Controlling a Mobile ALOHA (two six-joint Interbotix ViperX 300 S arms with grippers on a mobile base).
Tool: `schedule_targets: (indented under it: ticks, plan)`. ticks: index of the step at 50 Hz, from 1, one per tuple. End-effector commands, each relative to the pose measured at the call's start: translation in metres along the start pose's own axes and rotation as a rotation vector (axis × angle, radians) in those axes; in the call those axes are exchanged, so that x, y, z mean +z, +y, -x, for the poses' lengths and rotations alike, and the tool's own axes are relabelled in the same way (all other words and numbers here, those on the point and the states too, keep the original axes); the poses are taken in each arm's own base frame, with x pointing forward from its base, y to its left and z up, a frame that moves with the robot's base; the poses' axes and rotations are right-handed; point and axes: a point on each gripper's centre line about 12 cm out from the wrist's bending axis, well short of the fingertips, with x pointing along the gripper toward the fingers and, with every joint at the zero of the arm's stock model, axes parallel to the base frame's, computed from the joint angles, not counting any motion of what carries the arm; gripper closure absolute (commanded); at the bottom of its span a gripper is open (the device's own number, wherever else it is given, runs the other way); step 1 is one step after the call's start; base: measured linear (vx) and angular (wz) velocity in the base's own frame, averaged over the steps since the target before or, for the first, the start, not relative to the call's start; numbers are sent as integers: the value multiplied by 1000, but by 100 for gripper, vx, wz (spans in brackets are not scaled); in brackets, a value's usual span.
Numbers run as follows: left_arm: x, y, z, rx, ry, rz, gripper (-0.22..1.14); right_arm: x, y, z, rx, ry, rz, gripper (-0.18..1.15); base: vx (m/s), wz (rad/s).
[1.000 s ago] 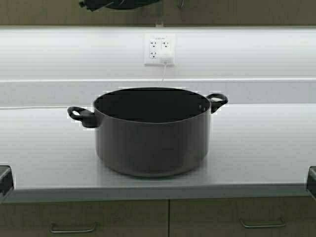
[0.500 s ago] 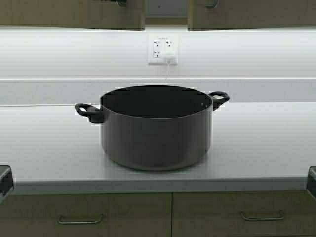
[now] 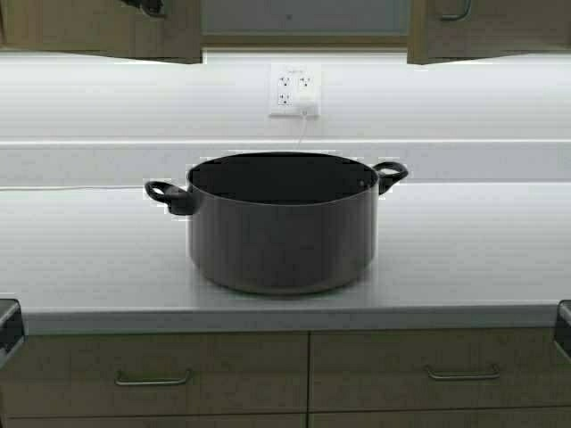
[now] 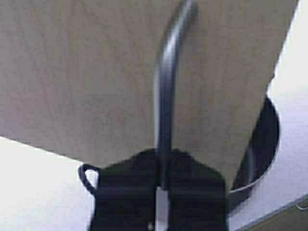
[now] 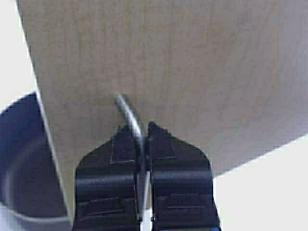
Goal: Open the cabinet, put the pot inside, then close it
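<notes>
Both end effectors are clamped on the cabinet's bar handles: the left end effector (image 4: 161, 185) pinches the left handle (image 4: 166, 96) between its dark fingers, and the right end effector (image 5: 143, 144) is shut on the right handle (image 5: 130, 115). In the high view only a dark bit of the left end effector (image 3: 147, 5) shows at the upper left edge of the frame.

The pot (image 3: 281, 223) stands upright at the middle of the frame on the pale grey tabletop (image 3: 464, 259). It is one wide, dark grey metal pot with a dark inside, no lid, and two small black loop handles, one on each side.

Above it, along the top edge of the frame, the cabinet (image 3: 169, 40) has its two tan doors swung apart, with the grey interior (image 3: 303, 16) showing between them.

On the white back wall, just above the pot, sits one outlet plate (image 3: 295, 89) with a white plug and a cord running down. Below the tabletop are two tan drawers (image 3: 161, 361), each with one horizontal handle.
</notes>
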Motion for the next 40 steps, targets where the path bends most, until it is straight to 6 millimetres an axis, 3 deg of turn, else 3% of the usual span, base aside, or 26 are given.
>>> schedule_targets:
  ticks: [1,11,17,21,26,29,40]
  plan:
    - [27,34,16,120,-97,20,89,9,-26,3,-93,-27,8,90,-7,-9]
    - [22,34,22,120,-95,23,89,4,-37,-4,-125,1,4,91,-8,-8]
    - [18,33,20,118,-78,-2,80,0,-37,-12,-117,26,-8,77,-9,-4]
    - [14,32,21,108,-52,-42,54,-3,-34,-8,-96,57,-16,48,-9,0]
    - [13,29,26,92,-20,-87,0,-6,-29,3,-60,106,-18,4,-8,4]
    - [13,28,31,84,-7,-93,-19,-3,-25,12,-42,114,-14,-10,-7,4]
    - [16,20,63,43,22,-87,8,5,-12,59,30,151,10,-2,-3,3]
